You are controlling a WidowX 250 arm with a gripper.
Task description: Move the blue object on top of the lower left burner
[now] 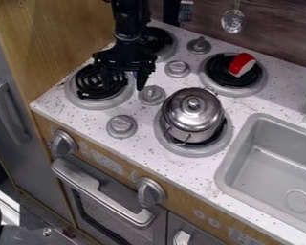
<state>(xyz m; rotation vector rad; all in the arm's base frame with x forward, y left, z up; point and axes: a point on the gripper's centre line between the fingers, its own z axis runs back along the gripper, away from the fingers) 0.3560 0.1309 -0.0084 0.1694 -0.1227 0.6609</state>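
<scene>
The black gripper hangs over the right part of the lower left burner, its fingers spread apart. No part of the blue object shows beside the right-hand finger, and it may be hidden behind the gripper. From this angle I cannot tell whether the object touches that finger. Black coils and a grey ring make up the burner, with no object visible on its uncovered part.
A lidded metal pot stands on the lower right burner. On the upper right burner lies a red and white piece. Grey knobs rise between the burners, and a grey sink lies at the right.
</scene>
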